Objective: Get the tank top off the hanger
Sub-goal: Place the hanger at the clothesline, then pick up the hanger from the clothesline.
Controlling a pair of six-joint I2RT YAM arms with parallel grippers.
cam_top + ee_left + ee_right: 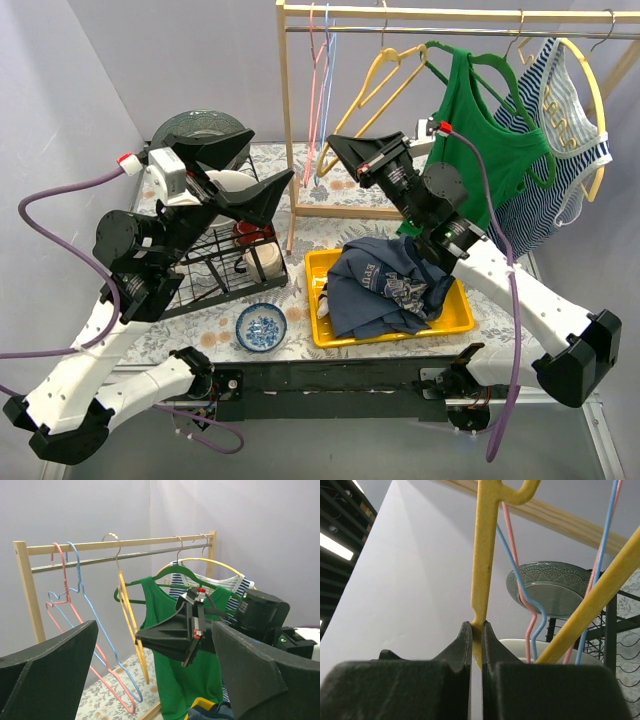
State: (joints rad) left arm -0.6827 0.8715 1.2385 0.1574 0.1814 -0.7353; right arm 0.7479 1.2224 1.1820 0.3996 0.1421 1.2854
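Observation:
A green tank top (pixel 490 150) hangs on a green hanger (pixel 480 62) on the rail, with a striped tank top (pixel 545 160) on a yellow hanger to its right. My right gripper (pixel 335 148) is shut on the lower end of a bare yellow hanger (pixel 375 85) left of the green top; in the right wrist view the gripper (pixel 476 630) pinches the yellow hanger (pixel 485 555). My left gripper (pixel 280 190) hangs open in the air left of the rack, holding nothing. The left wrist view shows the left gripper (pixel 155 625) facing the green tank top (pixel 175 680).
A yellow tray (pixel 460 315) holds a crumpled navy garment (pixel 385 285). Pink and blue bare hangers (pixel 320 80) hang by the wooden rack post (pixel 285 120). A black dish rack (pixel 215 265) with a green plate (pixel 555 587) stands left. A small blue bowl (pixel 261 327) sits in front.

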